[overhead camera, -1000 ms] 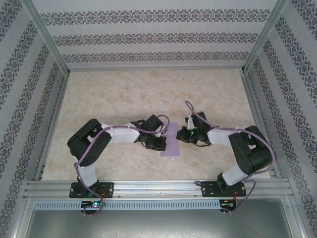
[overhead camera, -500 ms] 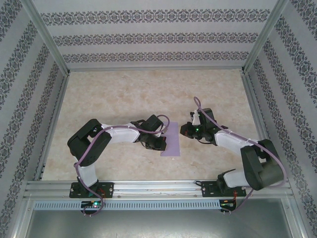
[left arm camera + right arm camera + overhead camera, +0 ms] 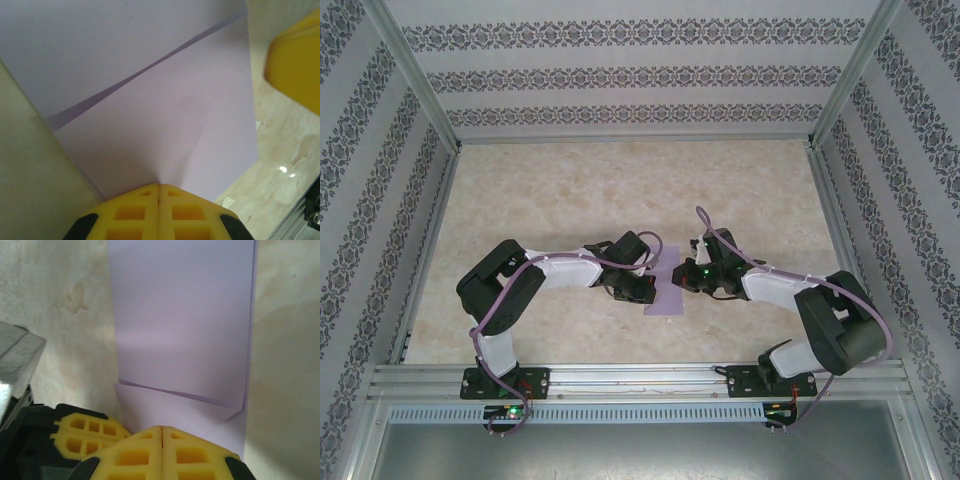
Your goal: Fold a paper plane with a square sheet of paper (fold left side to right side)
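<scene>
Paper (image 3: 668, 298) lies flat on the table (image 3: 570, 190), near its middle, between the two grippers. From above it looks like a narrow lavender strip, longer toward the far wall than it is wide, so it is already folded.

In the left wrist view the paper (image 3: 150, 100) shows two layers. One straight edge runs across it on a slant, from the lower left up to the upper right, and a thin dark shadow lies along this edge. A soft crease goes from the fingertips up into the near layer.

The left gripper (image 3: 642, 288) comes to the paper from the left side. In its own camera the left gripper (image 3: 159, 186) has its yellow fingers (image 3: 130, 212) pressed together with no gap, and their tips touch the near edge of the paper. Whether any paper is caught between them I cannot tell. A blurred yellow shape (image 3: 295, 65) stands at the right edge of that view, above the table.

The right gripper (image 3: 688, 276) reaches the paper from the right side. In the right wrist view the paper (image 3: 180, 330) is a tall band, and a lower layer comes out under the top one, just before the fingertips. The right gripper (image 3: 162, 429) has also its fingers (image 3: 192, 455) together, with the tips at the paper's edge.

Both arms are bent low over the table, and the grippers are close to each other with only the paper between them.
</scene>
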`<control>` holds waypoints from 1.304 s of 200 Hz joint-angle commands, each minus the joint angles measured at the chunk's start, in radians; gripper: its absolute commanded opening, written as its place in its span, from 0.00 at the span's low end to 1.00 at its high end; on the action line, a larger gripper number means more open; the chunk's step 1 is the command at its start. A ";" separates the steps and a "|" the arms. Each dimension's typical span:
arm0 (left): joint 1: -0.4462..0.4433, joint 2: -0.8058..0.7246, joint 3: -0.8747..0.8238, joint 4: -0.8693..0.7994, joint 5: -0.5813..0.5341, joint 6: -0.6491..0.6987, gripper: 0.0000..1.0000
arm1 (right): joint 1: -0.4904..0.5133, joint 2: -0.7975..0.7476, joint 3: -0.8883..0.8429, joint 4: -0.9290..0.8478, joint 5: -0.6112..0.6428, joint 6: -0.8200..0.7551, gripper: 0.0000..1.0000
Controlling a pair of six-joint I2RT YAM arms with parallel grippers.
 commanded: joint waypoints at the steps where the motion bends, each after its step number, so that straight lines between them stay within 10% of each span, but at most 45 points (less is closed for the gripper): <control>1: -0.006 0.083 -0.009 -0.103 -0.133 0.010 0.00 | 0.012 0.050 0.029 0.032 -0.022 0.018 0.00; 261: -0.033 -0.042 0.025 0.160 0.061 -0.098 0.01 | 0.013 0.145 0.026 -0.187 0.138 -0.058 0.00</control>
